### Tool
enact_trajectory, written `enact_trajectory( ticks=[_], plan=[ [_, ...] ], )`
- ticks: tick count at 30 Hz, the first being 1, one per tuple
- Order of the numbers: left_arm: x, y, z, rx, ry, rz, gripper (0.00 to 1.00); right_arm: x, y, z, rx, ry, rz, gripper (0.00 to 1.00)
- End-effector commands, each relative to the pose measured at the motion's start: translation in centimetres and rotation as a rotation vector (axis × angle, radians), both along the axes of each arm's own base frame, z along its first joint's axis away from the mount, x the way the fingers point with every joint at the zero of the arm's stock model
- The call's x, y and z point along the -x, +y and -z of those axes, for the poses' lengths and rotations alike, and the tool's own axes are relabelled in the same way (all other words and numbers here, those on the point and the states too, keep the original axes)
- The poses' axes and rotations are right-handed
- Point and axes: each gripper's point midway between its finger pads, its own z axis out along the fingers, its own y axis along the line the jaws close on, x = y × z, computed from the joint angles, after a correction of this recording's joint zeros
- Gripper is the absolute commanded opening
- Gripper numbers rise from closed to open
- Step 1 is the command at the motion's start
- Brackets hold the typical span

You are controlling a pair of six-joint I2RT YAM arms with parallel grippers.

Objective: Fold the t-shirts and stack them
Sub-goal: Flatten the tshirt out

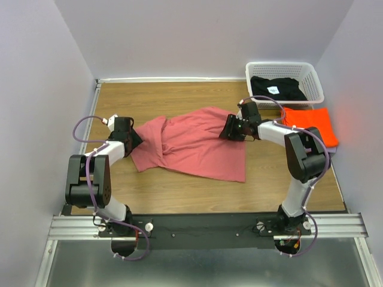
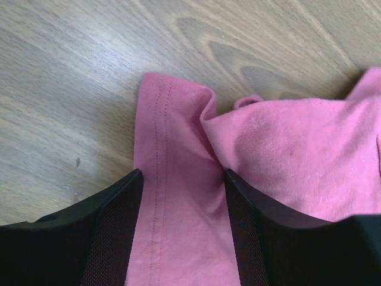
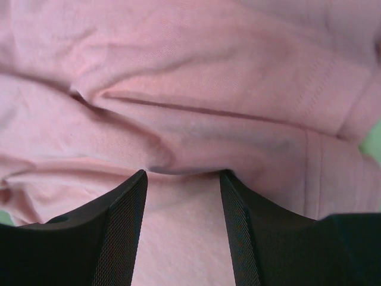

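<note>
A dusty pink-red cotton t-shirt lay spread but rumpled across the middle of the wood-grain table, its body running from the left arm's reach up towards the right arm, with one sleeve end bunched at the left and a broad flat panel hanging towards the near edge.

The left tool was down at the shirt's left end. Its two black fingers stood well apart, one on either side of a double-stitched hem that lay flat between them. The cloth was not pinched, and bare table showed just beyond the hem.

The right tool sat at the shirt's upper right edge. Its jaws were also parted, with smooth pink cloth lying between them and a raised fold of the same shirt bunched just ahead of the tips. It had no visible grip on the fabric.

A bright orange t-shirt rested folded at the right edge of the table, just beside the right arm's forearm and apart from the pink one. A black t-shirt with a small white label lay inside a white plastic lattice basket in the far right corner, directly behind the orange shirt.
</note>
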Motion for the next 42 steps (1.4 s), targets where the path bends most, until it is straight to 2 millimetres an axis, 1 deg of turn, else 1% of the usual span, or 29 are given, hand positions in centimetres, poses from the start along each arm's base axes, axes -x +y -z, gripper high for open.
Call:
enact_trajectory(
  ticks=[1,2,3,5,6,7,9,10,11,12,13,15,16,17,18,19,20,22,23,25,27,28,30,34,36,37,39,41,42],
  plan=[
    [2.9,1.4,0.9,-0.001,0.062,-0.08,0.63,-0.6,-1.9,4.4,0.057,0.104,0.061,0.6],
    [3.4,1.6,0.4,-0.002,0.052,-0.094,0.62,-1.9,-1.6,3.5,0.052,0.073,0.063,0.6],
    [4.3,1.6,0.9,0.004,0.067,-0.102,0.61,-2.3,-1.6,3.4,0.054,0.065,0.061,0.6],
    [5.2,1.2,0.5,0.036,0.051,-0.114,0.59,-3.5,-1.4,2.4,0.059,0.024,0.049,0.6],
    [6.3,0.9,1.3,0.06,0.068,-0.128,0.58,-3.6,-1.4,2.2,0.067,0.016,0.034,0.6],
    [6.8,0.7,1.4,0.076,0.071,-0.131,0.58,-3.7,-1.4,1.8,0.066,0.002,0.025,0.6],
    [8.1,0.1,1.1,0.107,0.061,-0.132,0.56,-3.5,-1.3,0.8,0.065,-0.019,-0.002,0.61],
    [8.3,0.0,0.8,0.116,0.046,-0.132,0.56,-3.4,-1.3,0.2,0.062,-0.029,-0.011,0.61],
    [8.5,0.0,0.3,0.122,0.029,-0.138,0.56,-3.0,-1.2,0.0,0.061,-0.03,-0.024,0.61],
    [8.4,0.2,-1.1,0.116,-0.019,-0.142,0.56,-2.5,-1.2,-0.8,0.052,-0.044,-0.046,0.61],
    [8.3,0.4,-1.8,0.105,-0.038,-0.144,0.56,-2.0,-1.1,-1.0,0.051,-0.045,-0.055,0.61],
    [8.0,1.4,-3.2,0.044,-0.07,-0.143,0.6,-1.1,-0.8,-1.7,0.047,-0.047,-0.084,0.61],
    [7.4,1.6,-4.1,0.025,-0.09,-0.135,0.61,0.0,-0.5,-2.0,0.053,-0.048,-0.111,0.61],
    [7.0,1.7,-4.4,0.008,-0.091,-0.114,0.62,0.6,-0.1,-2.2,0.055,-0.051,-0.127,0.61],
    [6.3,1.7,-5.2,-0.025,-0.098,-0.065,0.62,1.5,0.7,-2.2,0.058,-0.05,-0.158,0.61],
    [5.8,1.6,-5.3,-0.036,-0.095,-0.035,0.62,2.1,1.1,-2.7,0.057,-0.062,-0.175,0.61],
    [5.4,1.2,-5.4,-0.036,-0.095,0.007,0.62,3.1,1.2,-2.2,0.061,-0.045,-0.187,0.61],
    [4.5,0.7,-5.0,-0.06,-0.07,0.08,0.61,4.5,2.4,-2.1,0.057,-0.037,-0.224,0.61],
    [4.4,0.3,-4.2,-0.05,-0.041,0.104,0.57,5.5,3.1,-1.9,0.053,-0.027,-0.247,0.61],
    [3.9,-0.4,-3.9,-0.038,-0.03,0.137,0.53,6.2,3.7,-1.7,0.051,-0.018,-0.265,0.61],
    [3.9,-0.7,-3.0,-0.02,-0.007,0.14,0.47,6.9,4.3,-1.4,0.05,-0.007,-0.282,0.61],
    [4.0,-1.9,-2.5,-0.009,0.003,0.166,0.46,7.3,4.6,-1.4,0.049,-0.004,-0.292,0.61],
    [4.3,-2.4,-1.5,0.014,0.031,0.166,0.43,7.7,4.8,-1.1,0.049,0.007,-0.296,0.61],
    [5.9,-3.4,1.0,0.078,0.102,0.157,0.41,8.0,4.6,-0.9,0.054,0.013,-0.288,0.61],
    [6.5,-3.9,1.6,0.103,0.119,0.146,0.38,8.0,4.3,-0.8,0.069,0.008,-0.278,0.61],
    [7.2,-4.0,2.2,0.111,0.137,0.143,0.38,8.1,4.1,-0.6,0.075,0.009,-0.275,0.61],
    [8.1,-4.5,2.6,0.131,0.15,0.144,0.38,8.0,3.5,-0.2,0.1,0.013,-0.254,0.61],
    [8.9,-5.4,2.8,0.181,0.161,0.171,0.37,8.2,3.0,0.3,0.121,0.026,-0.224,0.61],
    [9.8,-5.8,2.9,0.198,0.169,0.179,0.37,8.0,2.6,0.4,0.138,0.024,-0.2,0.61]
  ],
)
